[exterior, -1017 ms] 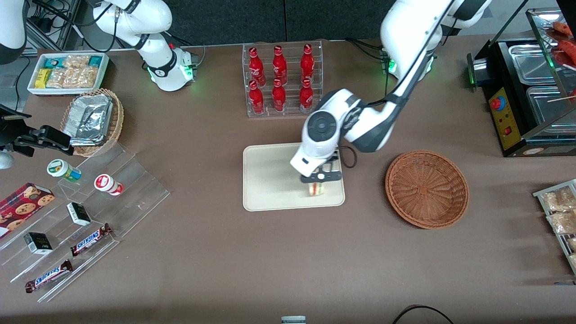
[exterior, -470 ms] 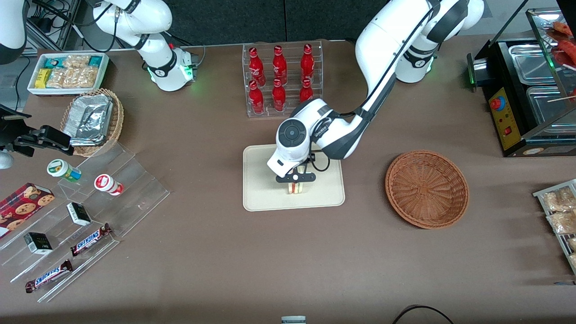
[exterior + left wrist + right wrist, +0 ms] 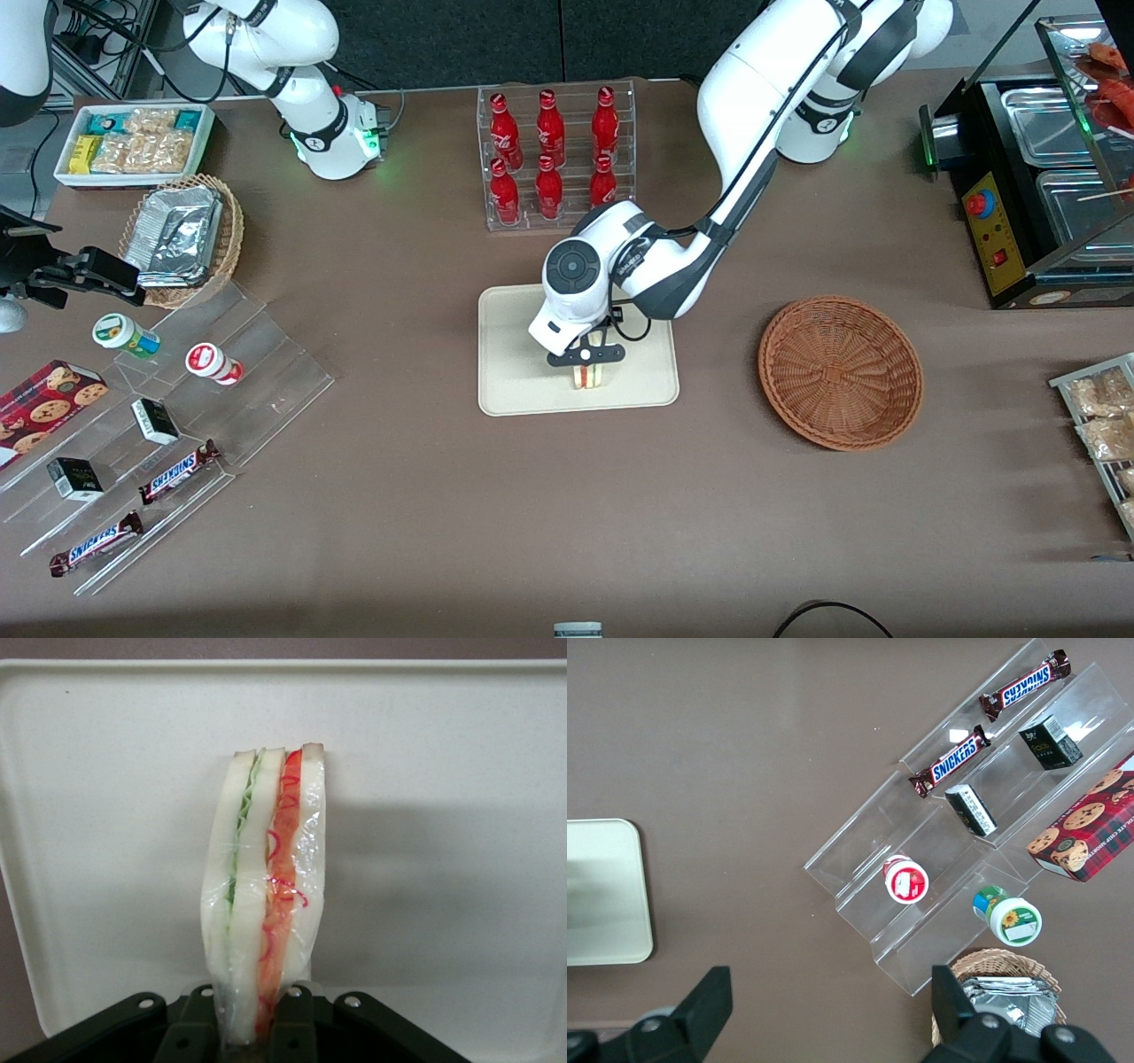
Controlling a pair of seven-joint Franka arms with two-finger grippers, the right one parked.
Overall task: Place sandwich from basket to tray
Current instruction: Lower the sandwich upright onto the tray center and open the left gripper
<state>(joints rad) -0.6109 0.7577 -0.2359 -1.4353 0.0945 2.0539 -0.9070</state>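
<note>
One item per line, as you sweep the front view from the parked arm's end of the table toward the working arm's:

Snack bin (image 3: 133, 142): white, filled with bagged snacks, at the parked arm's end.
Pale wicker basket (image 3: 229, 237): holds silver foil containers (image 3: 173, 235), just nearer the camera than the bin.
Acrylic steps (image 3: 257, 354): you can see two Snickers bars (image 3: 180, 470), small dark boxes, two lidded cups and a cookie box (image 3: 44, 408).
Bottle rack (image 3: 558, 155): six red bottles, farther from the camera than the tray.
Tray (image 3: 514, 372): cream, mid-table; its low rim also shows in the left wrist view (image 3: 106, 797).
Gripper (image 3: 586, 372): over the tray, clamped on the sandwich.
Fingers (image 3: 297, 1019): pressed against both faces of the wedge.
Sandwich (image 3: 588, 376): held on edge, low over the tray (you cannot tell whether it touches); plastic-wrapped, with green and red filling layers showing (image 3: 266, 886).
Basket (image 3: 840, 372): reddish-brown wicker, beside the tray toward the working arm's end.
</note>
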